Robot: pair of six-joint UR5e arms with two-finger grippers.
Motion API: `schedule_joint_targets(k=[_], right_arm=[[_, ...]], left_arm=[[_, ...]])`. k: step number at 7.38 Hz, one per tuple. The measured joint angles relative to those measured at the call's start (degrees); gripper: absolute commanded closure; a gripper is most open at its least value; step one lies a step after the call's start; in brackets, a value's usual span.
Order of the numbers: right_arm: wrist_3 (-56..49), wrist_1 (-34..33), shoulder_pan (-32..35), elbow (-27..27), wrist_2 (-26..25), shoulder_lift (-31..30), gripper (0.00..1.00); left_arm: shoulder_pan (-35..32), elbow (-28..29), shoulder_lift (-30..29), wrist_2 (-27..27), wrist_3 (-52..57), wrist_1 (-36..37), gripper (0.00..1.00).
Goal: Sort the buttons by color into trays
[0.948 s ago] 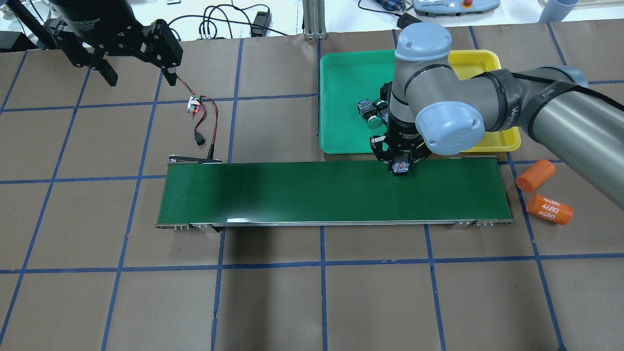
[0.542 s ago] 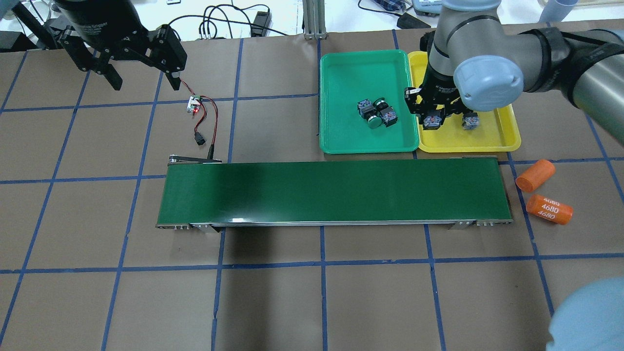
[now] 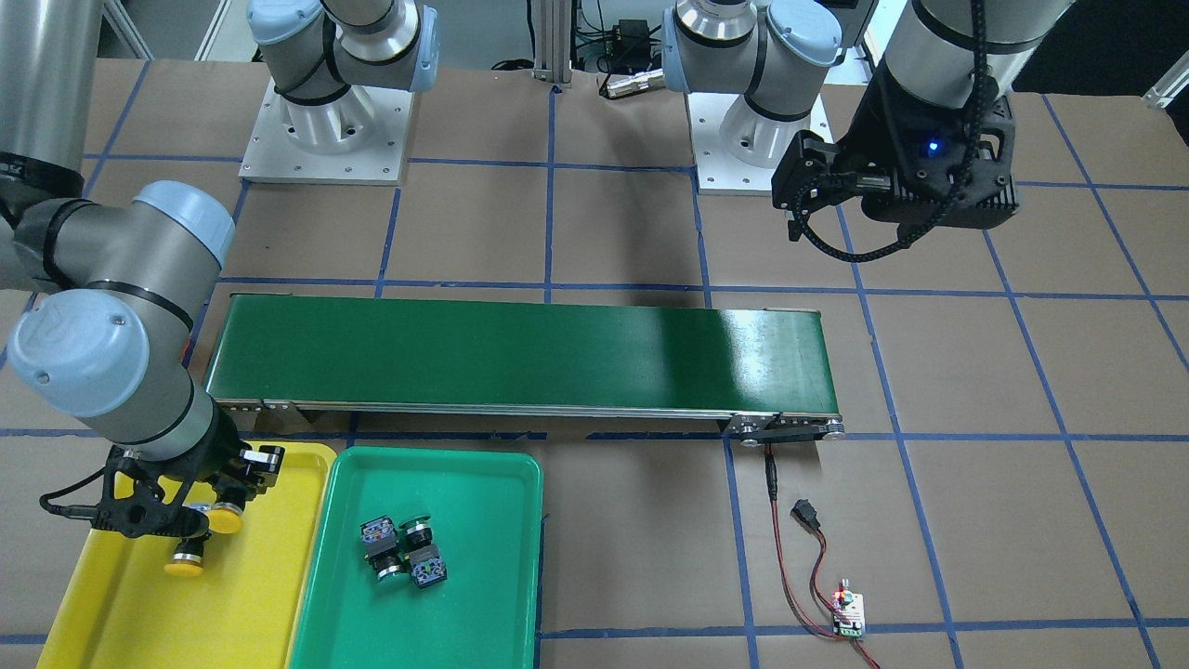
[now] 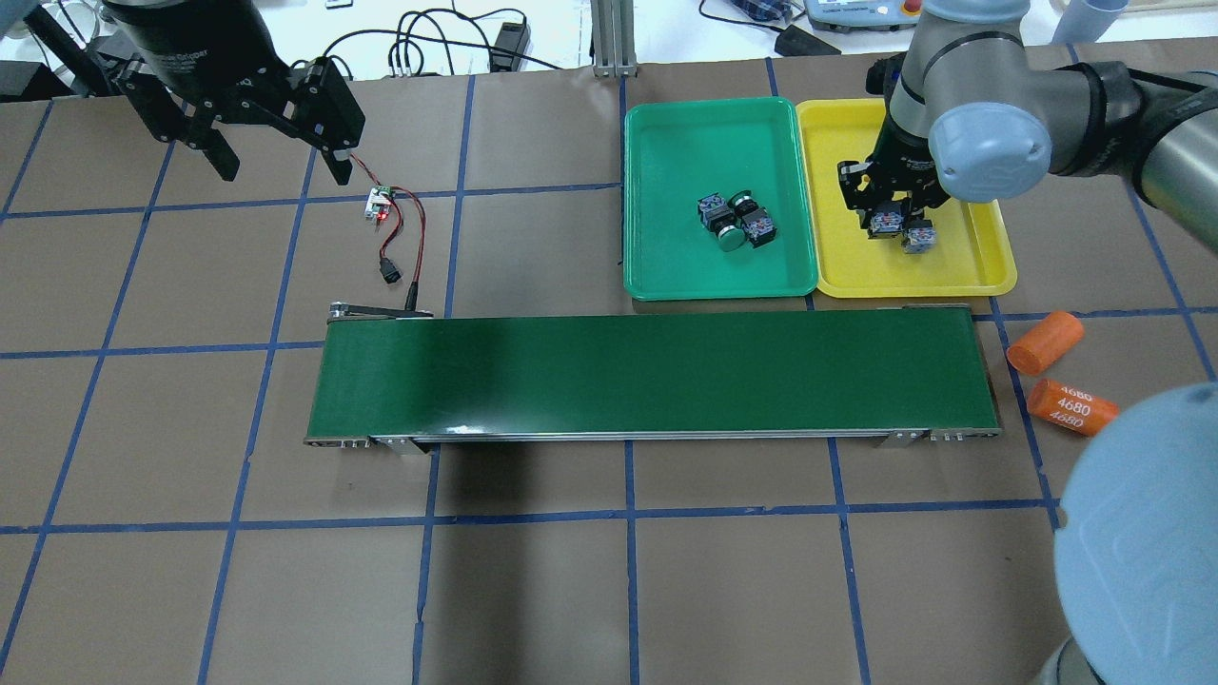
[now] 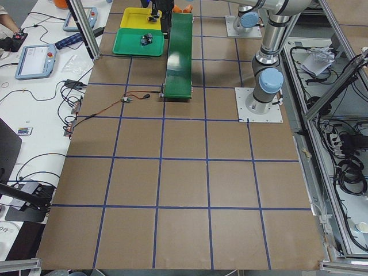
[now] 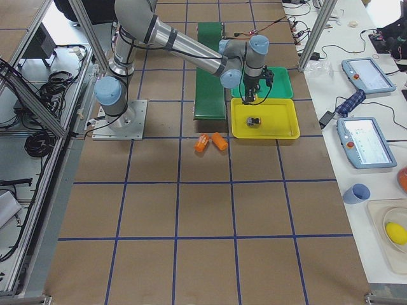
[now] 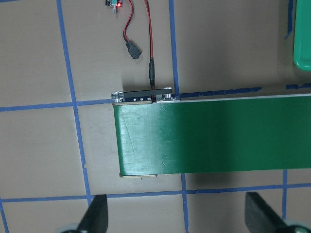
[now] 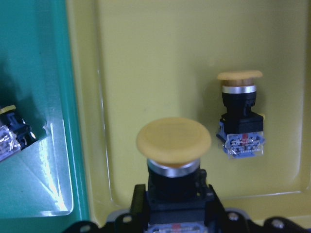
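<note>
right gripper (image 4: 887, 219) is closed narrow on a yellow button (image 8: 173, 141), jaws pinching its black body from both sides. the cap points sideways, away from the belt, and the terminal block faces up toward the overhead cam. the button hangs over the yellow tray (image 4: 856, 271), about mid-tray, on the half nearer the green tray (image 4: 666, 143). in the wrist view it looks clear of the tray floor, but i can't tell that for sure.

second yellow button (image 8: 240, 116) lies loose on the yellow tray floor just beside the held one, on my right of it. it touches neither the held button nor the gripper. its cap aims away from me, terminals up.

both green buttons (image 4: 731, 236) sit in the green tray, touching each other, right of centre and off the walls.

the two trays lie edge to edge just beyond the conveyor belt (image 4: 647, 376), at its right end.

left gripper (image 4: 284, 169) is spread wide, holding and touching nothing. it hangs above the desk (image 4: 533, 590) beyond the belt's left end, near a small circuit board (image 4: 380, 204) with red and black leads. its wrist cam looks down on that belt end.

two orange cylinders (image 4: 1045, 342) lie on the desk off the belt's right end, one printed 4680.
</note>
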Motion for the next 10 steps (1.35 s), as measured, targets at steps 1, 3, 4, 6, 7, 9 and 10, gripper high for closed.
schedule_joint_targets(k=[1, 3, 4, 6, 7, 9, 10], right_arm=[[-0.39, -1.25, -0.11, -0.04, 0.12, 0.73, 0.0], [-0.65, -1.12, -0.26, 0.04, -0.05, 0.02, 0.0], [-0.53, 0.78, -0.24, 0.33, -0.08, -1.85, 0.0], [-0.06, 10.01, -0.09, 0.66, -0.03, -10.24, 0.0], [0.07, 16.02, 0.11, 0.77, 0.03, -16.17, 0.0], [0.98, 27.51, 2.58, 1.1, 0.12, -26.98, 0.0], [2.55, 30.82, 5.35, 1.32, 0.08, -30.69, 0.0]], left_arm=[[0.0, 0.04, 0.16, 0.04, 0.24, 0.04, 0.0], [0.01, 0.08, -0.01, 0.11, 0.35, 0.07, 0.0], [0.01, 0.11, -0.2, 0.11, 0.35, 0.11, 0.0], [0.01, 0.16, -0.41, 0.12, 0.29, 0.17, 0.0], [0.01, 0.17, -0.41, 0.14, 0.26, 0.16, 0.0], [0.0, 0.17, -0.38, 0.19, 0.12, 0.14, 0.0], [0.0, 0.17, -0.33, 0.2, 0.06, 0.16, 0.0]])
